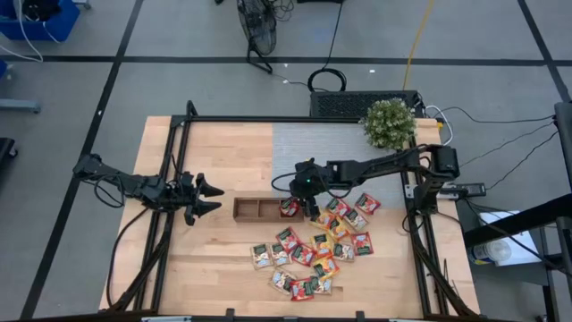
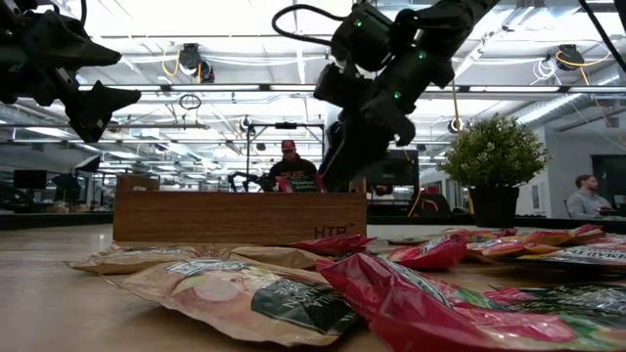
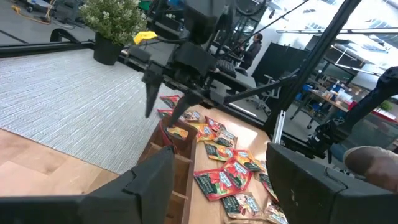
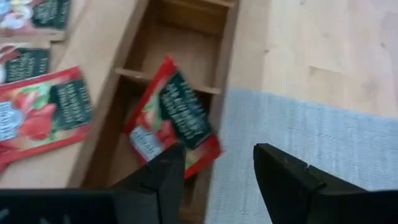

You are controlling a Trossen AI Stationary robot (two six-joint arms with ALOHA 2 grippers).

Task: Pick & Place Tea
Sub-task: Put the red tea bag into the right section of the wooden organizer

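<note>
Table layout, seen from above.

The tray [image 1: 261, 208] lies at the table's [image 1: 214, 259] centre, long side running 9 to 3 o'clock. One sachet [image 4: 174, 115] rests in the tray's 3 o'clock end compartment, tilted against its wall. The other sachets [image 1: 317, 250] lie scattered on the table from 3 to 6 o'clock of the tray. The right gripper [image 1: 304, 201] hangs over the tray's 3 o'clock end; the left gripper [image 1: 214, 197] hovers just off its 9 o'clock end. A plant [image 1: 388, 123] stands at the table's 1 o'clock corner, on a mat [image 1: 313, 143] lying at 1 to 2 o'clock of the tray.
</note>
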